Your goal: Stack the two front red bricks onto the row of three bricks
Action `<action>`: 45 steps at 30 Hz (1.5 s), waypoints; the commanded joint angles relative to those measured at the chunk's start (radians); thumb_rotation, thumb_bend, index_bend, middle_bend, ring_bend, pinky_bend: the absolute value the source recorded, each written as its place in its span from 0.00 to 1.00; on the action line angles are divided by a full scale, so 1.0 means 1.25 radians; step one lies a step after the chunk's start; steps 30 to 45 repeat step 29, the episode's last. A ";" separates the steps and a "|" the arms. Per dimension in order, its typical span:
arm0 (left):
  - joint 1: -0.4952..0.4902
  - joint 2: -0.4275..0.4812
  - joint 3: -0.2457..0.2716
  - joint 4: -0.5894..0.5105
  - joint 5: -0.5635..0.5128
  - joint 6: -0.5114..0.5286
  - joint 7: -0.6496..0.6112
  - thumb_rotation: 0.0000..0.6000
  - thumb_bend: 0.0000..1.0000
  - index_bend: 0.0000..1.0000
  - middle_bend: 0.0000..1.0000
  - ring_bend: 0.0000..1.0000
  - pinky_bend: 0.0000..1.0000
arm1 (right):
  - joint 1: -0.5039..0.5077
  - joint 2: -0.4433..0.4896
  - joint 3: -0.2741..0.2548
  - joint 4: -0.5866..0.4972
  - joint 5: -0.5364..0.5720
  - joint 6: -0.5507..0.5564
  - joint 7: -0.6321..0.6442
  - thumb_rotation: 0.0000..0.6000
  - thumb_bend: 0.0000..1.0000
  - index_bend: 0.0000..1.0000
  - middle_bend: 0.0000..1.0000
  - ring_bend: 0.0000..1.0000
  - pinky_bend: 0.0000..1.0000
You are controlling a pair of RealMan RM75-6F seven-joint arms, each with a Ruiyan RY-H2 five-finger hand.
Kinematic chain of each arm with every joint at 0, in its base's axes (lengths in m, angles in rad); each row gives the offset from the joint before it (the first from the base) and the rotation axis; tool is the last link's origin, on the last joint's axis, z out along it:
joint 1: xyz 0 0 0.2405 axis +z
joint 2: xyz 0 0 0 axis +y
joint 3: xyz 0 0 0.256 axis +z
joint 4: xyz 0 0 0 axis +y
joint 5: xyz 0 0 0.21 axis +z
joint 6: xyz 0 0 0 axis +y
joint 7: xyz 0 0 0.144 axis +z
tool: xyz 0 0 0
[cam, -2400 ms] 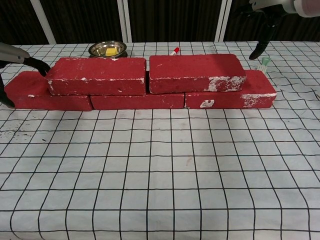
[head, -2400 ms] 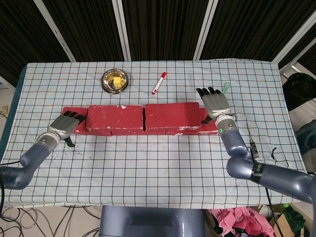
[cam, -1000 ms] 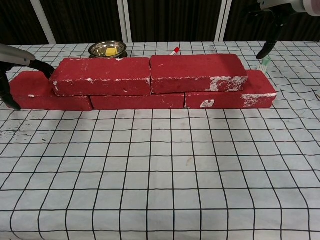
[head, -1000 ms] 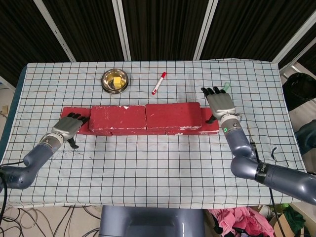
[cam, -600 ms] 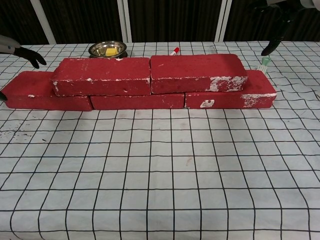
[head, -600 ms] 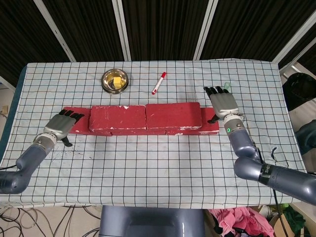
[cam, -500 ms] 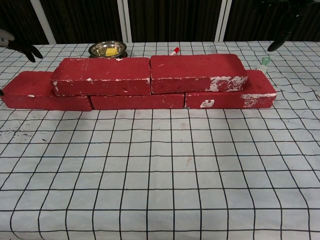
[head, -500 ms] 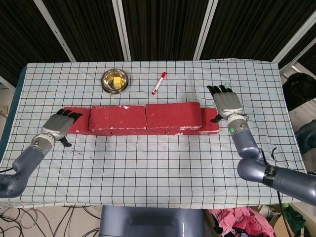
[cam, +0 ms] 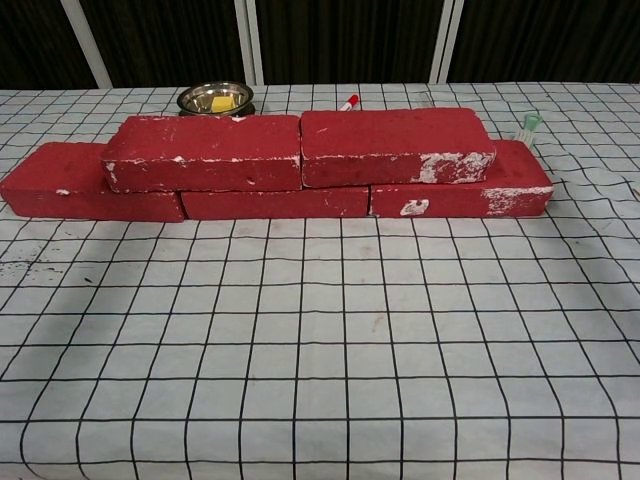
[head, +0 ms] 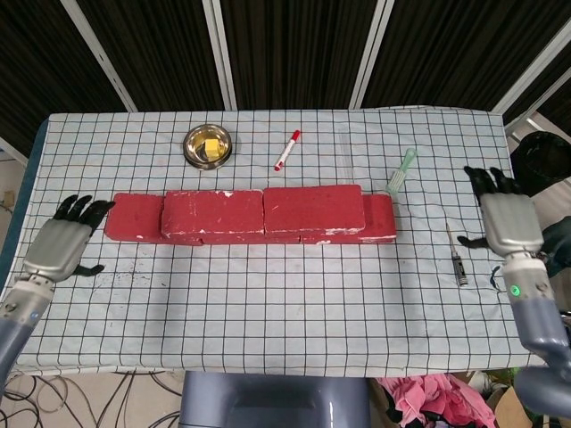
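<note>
Red bricks: two upper bricks, left one [cam: 203, 152] and right one [cam: 393, 146], sit end to end, touching, on the row of three bricks [cam: 275, 203] across the middle of the table [head: 285, 294]. Upper pair is centred, so the row's left end [cam: 55, 180] and right end [cam: 515, 180] stick out as bare ledges. Bricks are rough, rectangular, with white scuffs on faces and corners.

Wide bare checked cloth in front of the stack, up to the near edge. Behind the stack: metal bowl [head: 208, 145] with something yellow inside, red marker [head: 286, 150], green brush [head: 402, 169] just beside the row's right end. Small dark tool [head: 458, 265] lies right of the stack, near the table's right side.

Left hand [head: 61, 242] is at the left table edge, near the row's left end but apart from it, fingers spread, holding nothing. Right hand [head: 505, 221] is at the right edge, well apart from the bricks, fingers spread, empty. Neither hand shows in the chest view.
</note>
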 commanded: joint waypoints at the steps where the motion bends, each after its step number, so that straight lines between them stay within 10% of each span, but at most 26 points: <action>1: 0.138 -0.054 0.041 0.058 0.104 0.151 -0.053 1.00 0.02 0.08 0.10 0.00 0.01 | -0.191 0.046 -0.098 -0.049 -0.185 0.196 0.085 1.00 0.00 0.01 0.07 0.03 0.13; 14: 0.338 -0.121 0.091 0.161 0.225 0.303 -0.154 1.00 0.02 0.08 0.10 0.00 0.00 | -0.399 -0.095 -0.184 0.018 -0.391 0.342 0.024 1.00 0.00 0.01 0.07 0.02 0.13; 45: 0.376 -0.123 0.081 0.170 0.282 0.296 -0.152 1.00 0.02 0.06 0.10 0.00 0.00 | -0.449 -0.186 -0.137 0.120 -0.402 0.336 0.035 1.00 0.00 0.01 0.06 0.02 0.13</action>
